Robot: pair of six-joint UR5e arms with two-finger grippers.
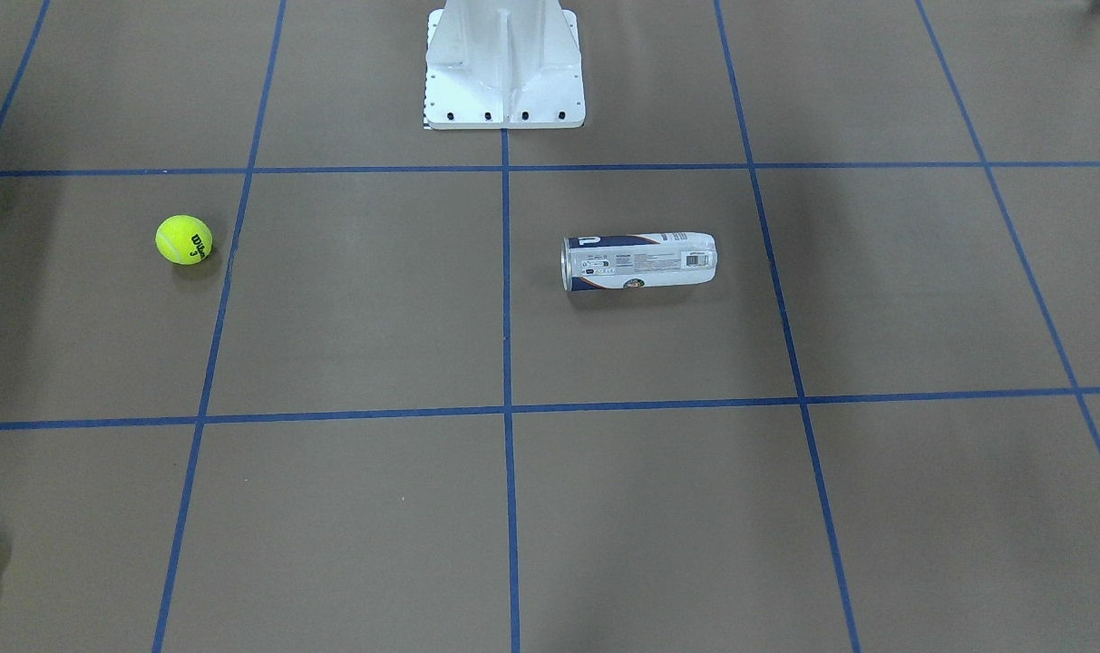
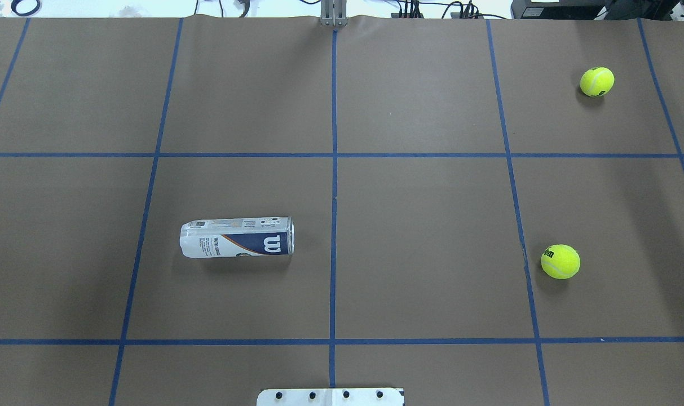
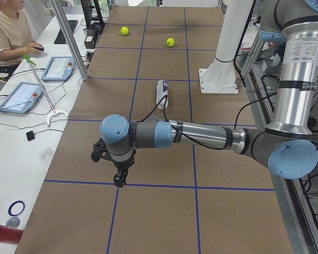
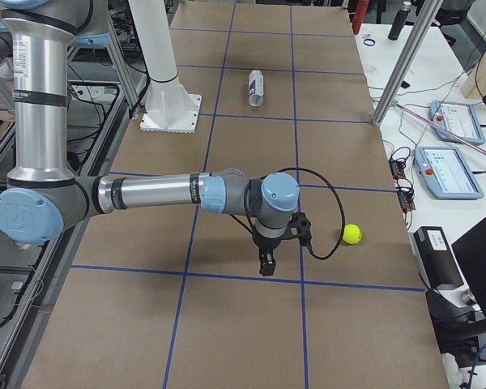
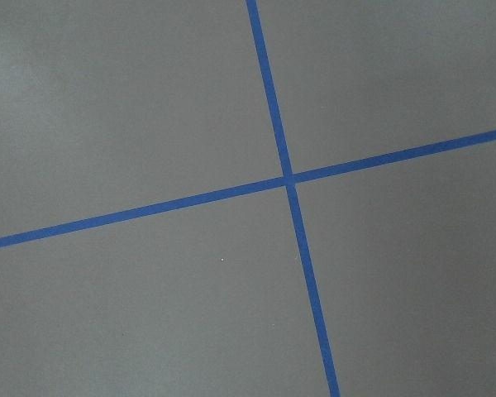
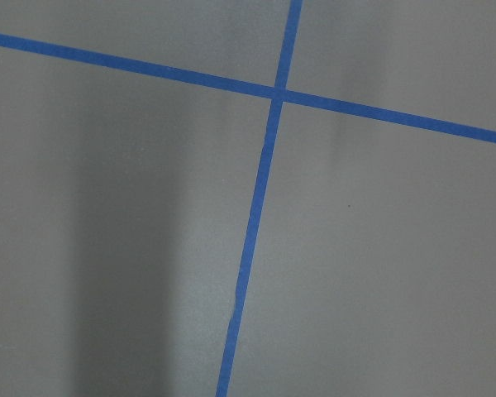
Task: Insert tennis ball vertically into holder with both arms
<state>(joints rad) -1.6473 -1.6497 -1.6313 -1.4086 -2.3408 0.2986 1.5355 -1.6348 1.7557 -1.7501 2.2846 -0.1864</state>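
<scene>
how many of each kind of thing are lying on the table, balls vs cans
tennis balls: 2
holder (the can, lying on its side): 1
total: 3

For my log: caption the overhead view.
Holder lying on its side left of centre; two tennis balls apart at right.

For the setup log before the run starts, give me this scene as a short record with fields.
holder: on its side, robot's left half, rim toward centre line
near tennis ball: on table, robot's right half
far tennis ball: robot's right half, far side
left hand: above table, empty; open or shut unclear
right hand: above table, empty; open or shut unclear
progress: neither ball picked up
</scene>
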